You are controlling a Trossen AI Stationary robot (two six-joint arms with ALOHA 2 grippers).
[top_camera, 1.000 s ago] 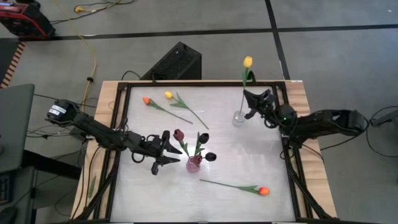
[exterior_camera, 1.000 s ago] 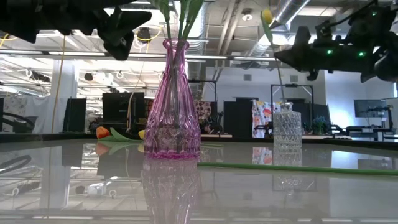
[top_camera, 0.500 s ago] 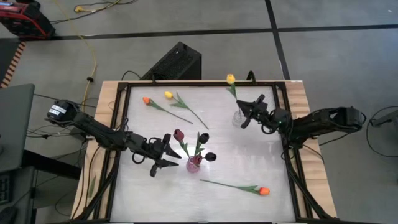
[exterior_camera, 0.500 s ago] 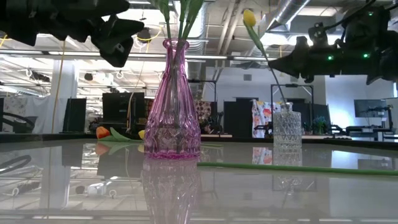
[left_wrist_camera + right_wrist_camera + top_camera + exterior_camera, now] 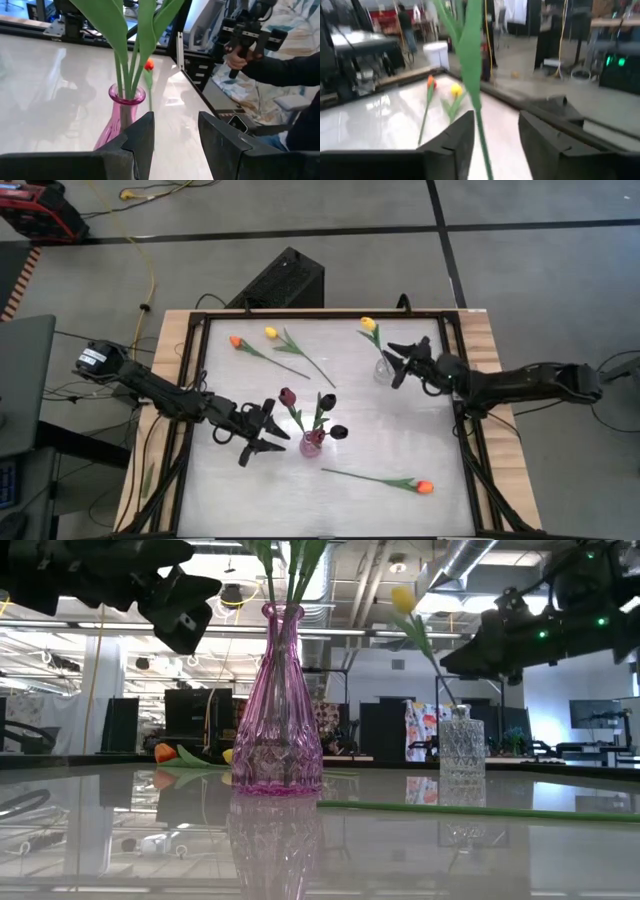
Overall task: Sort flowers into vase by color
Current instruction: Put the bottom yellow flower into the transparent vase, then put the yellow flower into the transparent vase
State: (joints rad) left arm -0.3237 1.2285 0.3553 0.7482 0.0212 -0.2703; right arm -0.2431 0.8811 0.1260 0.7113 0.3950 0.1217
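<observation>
High view: right gripper (image 5: 398, 361), fingers parted, sits beside the clear vase (image 5: 383, 369) near the table's far-right corner; yellow tulip (image 5: 368, 325) leans away. Left gripper (image 5: 262, 433), also parted, waits beside the pink vase (image 5: 311, 444).

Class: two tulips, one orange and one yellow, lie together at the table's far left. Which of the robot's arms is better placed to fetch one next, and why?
Left. The left gripper is open beside the pink vase, on the tulips' side. The right gripper is by the clear vase, across the table.

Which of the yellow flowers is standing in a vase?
The yellow flower in the clear vase, beside the right gripper; the other yellow flower lies flat.
</observation>
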